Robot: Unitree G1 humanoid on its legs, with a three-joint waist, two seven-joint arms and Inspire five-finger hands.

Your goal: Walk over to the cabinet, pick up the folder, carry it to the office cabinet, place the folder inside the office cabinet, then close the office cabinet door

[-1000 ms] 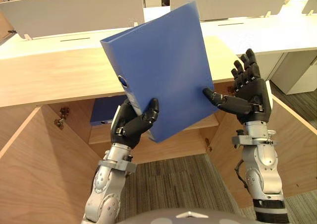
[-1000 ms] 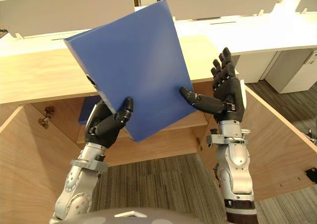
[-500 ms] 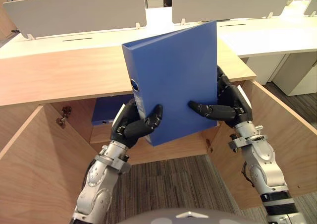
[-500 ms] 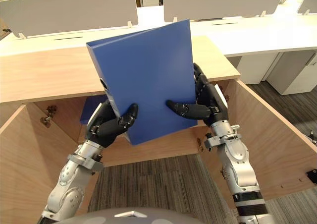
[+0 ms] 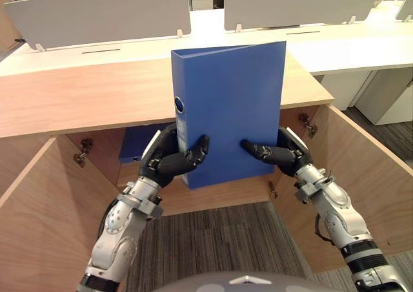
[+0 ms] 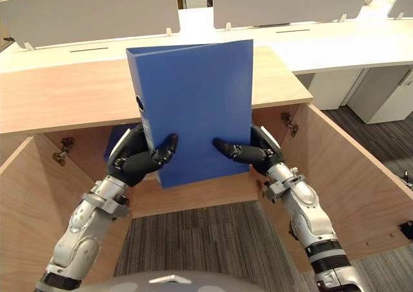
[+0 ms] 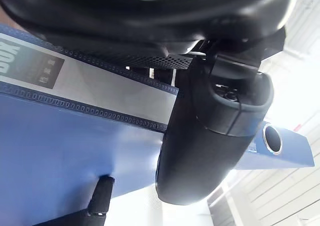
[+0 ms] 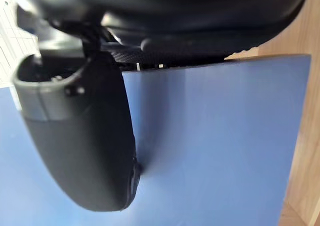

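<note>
Wooden office cabinet [image 5: 84, 101], doors open, stands on grey carpet [image 5: 226, 240] before white desks [image 5: 361, 46]. The blue folder [image 5: 232, 104] is held upright in front of it with its spine leftward. The left hand [image 5: 169, 164] and right hand [image 5: 284, 156] each pinch it, thumb against fingers.

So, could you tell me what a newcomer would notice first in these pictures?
A blue folder stands upright at centre, gripped near its bottom between the left hand at the spine and the right hand at the opposite edge. Behind it a wooden cabinet is open, with another blue item inside.
</note>
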